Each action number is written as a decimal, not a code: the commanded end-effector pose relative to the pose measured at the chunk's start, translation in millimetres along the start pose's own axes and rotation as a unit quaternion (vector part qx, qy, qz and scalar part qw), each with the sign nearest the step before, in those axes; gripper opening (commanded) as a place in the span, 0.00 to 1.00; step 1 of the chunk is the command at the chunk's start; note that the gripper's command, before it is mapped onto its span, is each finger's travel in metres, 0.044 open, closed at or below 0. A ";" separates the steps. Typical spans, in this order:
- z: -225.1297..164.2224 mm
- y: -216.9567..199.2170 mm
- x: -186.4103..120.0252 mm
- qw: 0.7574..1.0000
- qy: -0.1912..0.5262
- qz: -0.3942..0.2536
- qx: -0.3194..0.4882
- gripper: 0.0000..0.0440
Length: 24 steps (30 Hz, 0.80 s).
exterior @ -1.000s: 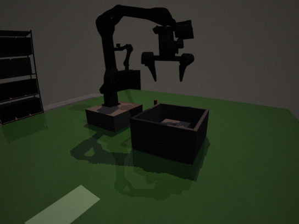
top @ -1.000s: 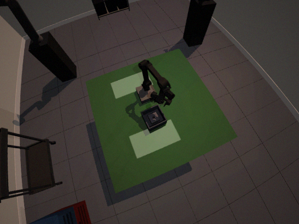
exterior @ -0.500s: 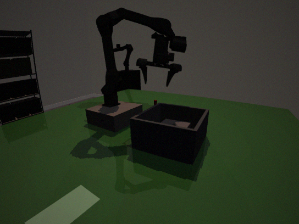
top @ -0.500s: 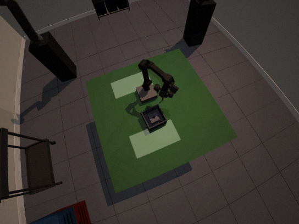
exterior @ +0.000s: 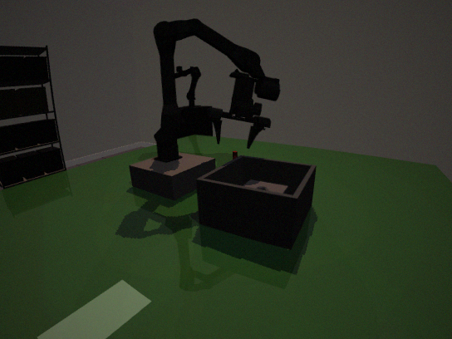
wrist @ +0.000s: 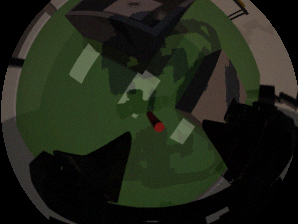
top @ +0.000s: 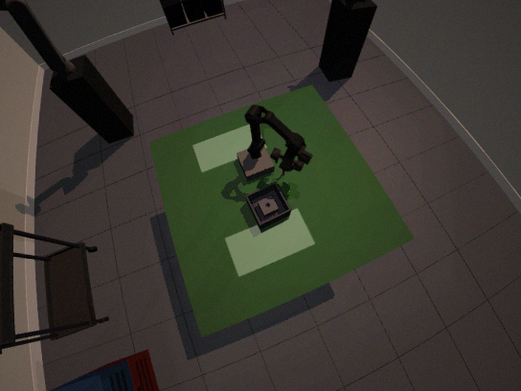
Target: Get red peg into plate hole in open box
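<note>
1. Top view: the open box sits on the green mat. Just above it in this picture is the base block of the arm. The gripper hangs above and slightly right of the box, outside its walls. A small reddish spot shows by the gripper; its outline is too dim to read. Inside the box lies the plate, its hole uncovered.

2. Exterior view: the red peg stands upright beyond the far wall of the box, which hides its lower part. The gripper is spread wide with nothing between its fingers, and its tips are higher than the peg's top. The base block is left of the box.

3. Wrist view: the peg is outside the box, on the mat. Its red top appears between the two spread fingertips along the line of sight, untouched by either. The box is at the upper edge, beyond the peg.

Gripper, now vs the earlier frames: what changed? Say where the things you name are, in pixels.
The gripper [exterior: 233, 146] [wrist: 167, 130] moved down and back from above the box [exterior: 249, 216] [top: 275, 220] toward the red peg [exterior: 235, 154] [wrist: 158, 126]. Nothing was gripped or released; its fingers remain open. Peg, box and arm's base block [exterior: 151, 183] [top: 259, 168] stayed put.
</note>
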<state>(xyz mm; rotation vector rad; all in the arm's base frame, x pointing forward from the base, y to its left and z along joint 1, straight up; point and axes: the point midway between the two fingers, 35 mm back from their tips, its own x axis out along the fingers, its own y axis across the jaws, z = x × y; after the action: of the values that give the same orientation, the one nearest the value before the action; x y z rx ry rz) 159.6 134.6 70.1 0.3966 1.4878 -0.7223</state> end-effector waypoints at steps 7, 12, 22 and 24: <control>-4.9 14.4 45.5 1.000 -0.004 0.021 -0.008 1.00; -3.6 20.1 64.5 0.999 -0.008 0.031 -0.012 0.99; -5.9 17.0 91.0 1.000 0.003 0.011 -0.014 0.48; -5.9 16.4 92.8 1.000 0.005 0.005 -0.014 0.36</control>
<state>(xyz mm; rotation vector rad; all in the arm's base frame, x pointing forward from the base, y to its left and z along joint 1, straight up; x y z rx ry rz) 160.9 134.6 -19.0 0.3969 1.4885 -0.6821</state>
